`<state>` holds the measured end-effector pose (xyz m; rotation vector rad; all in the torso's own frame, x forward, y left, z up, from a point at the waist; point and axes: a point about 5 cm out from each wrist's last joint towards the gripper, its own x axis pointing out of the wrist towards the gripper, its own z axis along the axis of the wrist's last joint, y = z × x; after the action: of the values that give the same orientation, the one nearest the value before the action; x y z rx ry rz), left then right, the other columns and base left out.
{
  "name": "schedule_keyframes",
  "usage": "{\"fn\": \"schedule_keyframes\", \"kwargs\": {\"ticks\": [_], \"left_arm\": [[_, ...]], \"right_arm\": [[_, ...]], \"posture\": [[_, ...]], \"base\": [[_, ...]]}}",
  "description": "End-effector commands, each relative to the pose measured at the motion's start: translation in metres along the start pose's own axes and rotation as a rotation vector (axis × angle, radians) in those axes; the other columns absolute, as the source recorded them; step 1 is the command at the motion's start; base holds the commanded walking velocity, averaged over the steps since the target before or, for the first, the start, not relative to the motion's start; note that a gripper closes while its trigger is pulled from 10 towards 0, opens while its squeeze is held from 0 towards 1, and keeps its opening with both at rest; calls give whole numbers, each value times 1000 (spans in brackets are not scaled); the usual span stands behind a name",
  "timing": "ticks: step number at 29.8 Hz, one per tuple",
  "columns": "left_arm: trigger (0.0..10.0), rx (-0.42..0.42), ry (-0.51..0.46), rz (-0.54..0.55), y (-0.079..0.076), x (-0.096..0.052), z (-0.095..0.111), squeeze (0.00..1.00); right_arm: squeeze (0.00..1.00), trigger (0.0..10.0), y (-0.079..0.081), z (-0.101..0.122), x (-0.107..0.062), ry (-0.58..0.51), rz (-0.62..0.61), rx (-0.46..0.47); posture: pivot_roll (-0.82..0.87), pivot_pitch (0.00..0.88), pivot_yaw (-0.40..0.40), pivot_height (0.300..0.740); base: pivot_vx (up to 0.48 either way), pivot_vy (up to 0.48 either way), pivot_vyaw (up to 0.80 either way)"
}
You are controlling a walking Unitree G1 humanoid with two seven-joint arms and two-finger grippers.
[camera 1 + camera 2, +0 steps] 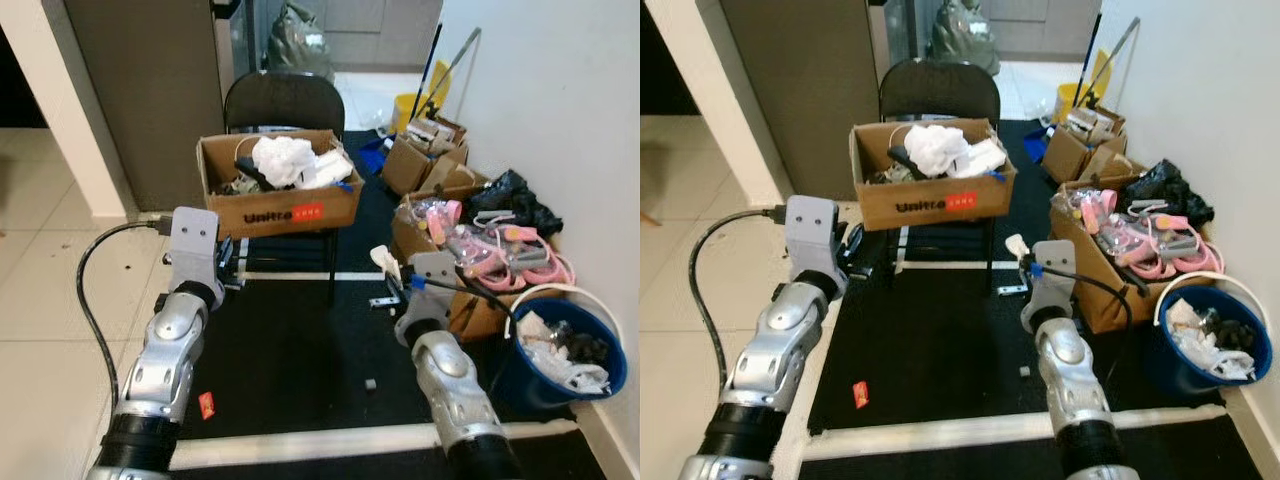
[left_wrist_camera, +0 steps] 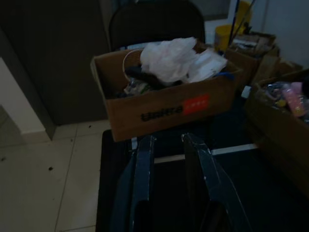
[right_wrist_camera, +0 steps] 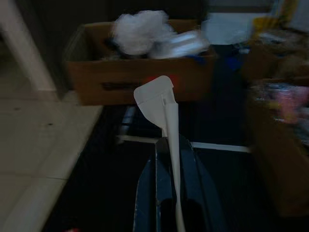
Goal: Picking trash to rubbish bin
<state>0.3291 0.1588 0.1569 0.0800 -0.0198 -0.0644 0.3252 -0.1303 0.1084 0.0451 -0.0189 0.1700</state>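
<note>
One piece of trash, a white plastic spoon (image 3: 161,104), is held in the right gripper (image 3: 170,145), whose fingers are closed flat against it; the spoon stands up beyond the fingertips over the black mat (image 1: 290,360). The left gripper (image 2: 168,145) is held forward with its fingers slightly parted and nothing between them.

The rubbish bin (image 1: 545,375), a blue bucket partly filled with crumpled paper, stands on the robot's right against the white wall (image 1: 560,90), beside a cardboard box (image 1: 1110,290) of pink items.

Judged step: carrying the spoon to the bin. The grip should be kept firm, since the thin plastic handle is likely to slip. The right arm should be swung rightward, clear of the box edge, until the spoon hangs above the bin's opening. Release should be made only when the spoon is inside the rim. A small red scrap (image 1: 206,404) is left on the mat near the left arm.
</note>
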Motion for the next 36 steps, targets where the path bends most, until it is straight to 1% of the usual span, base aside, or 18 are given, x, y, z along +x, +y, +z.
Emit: {"fn": "schedule_keyframes", "kwargs": {"ticks": [1,7,8,11,17,27,36], "left_arm": [[10000,5,17,-5,-1,-1,-3,0],[10000,-4,14,1,-1,-1,-2,0],[10000,-2,17,2,-1,-1,-2,0],[10000,-1,15,1,-1,-3,-2,0],[10000,-1,17,0,-1,-3,-2,0],[10000,0,23,0,-3,-4,-5,0],[10000,3,16,-11,-4,-3,-3,0]], "right_arm": [[0,10000,-6,-1,0,10,-20,-1],[0,10000,-7,-1,1,15,-26,-5],[0,10000,-8,-3,1,30,-39,14],[0,10000,-6,-5,1,36,-30,28],[0,10000,-4,-4,0,30,-3,18],[0,10000,-8,-3,0,28,-14,16],[0,10000,-8,-2,2,17,-17,22]], "posture": [[-60,109,-8,740],[-60,123,-9,740],[-53,120,-14,740],[-57,122,-10,740],[-60,123,-18,740],[-59,116,-28,740],[-53,103,-29,740]], "base": [[364,0,0],[364,0,0],[364,0,0],[361,0,-425],[364,0,0],[362,0,0],[364,0,0]]}}
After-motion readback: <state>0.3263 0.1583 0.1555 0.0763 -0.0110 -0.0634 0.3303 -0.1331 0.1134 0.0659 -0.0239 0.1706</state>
